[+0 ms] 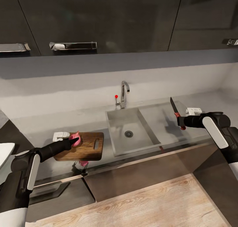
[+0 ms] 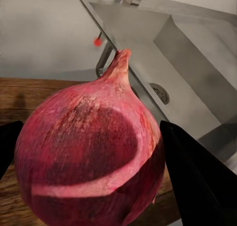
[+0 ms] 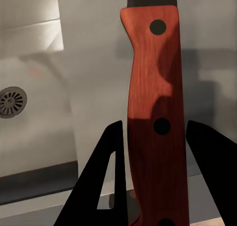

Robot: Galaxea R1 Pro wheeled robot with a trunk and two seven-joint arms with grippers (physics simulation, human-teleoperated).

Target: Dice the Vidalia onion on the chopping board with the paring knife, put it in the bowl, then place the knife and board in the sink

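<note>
My left gripper is shut on the reddish-pink Vidalia onion, holding it at the left end of the dark wooden chopping board on the grey countertop. In the left wrist view the onion sits between both black fingers. The right gripper is shut on the paring knife, blade pointing up, above the counter right of the steel sink. Its reddish handle runs between the fingers in the right wrist view. The sink basin is empty, drain showing. The bowl is partly in view at the left edge of the head view.
A chrome faucet with a red knob stands behind the sink. Small white parts of my wrists show left of the board and behind the knife. Dark wall cabinets hang overhead; wood floor lies below the counter front.
</note>
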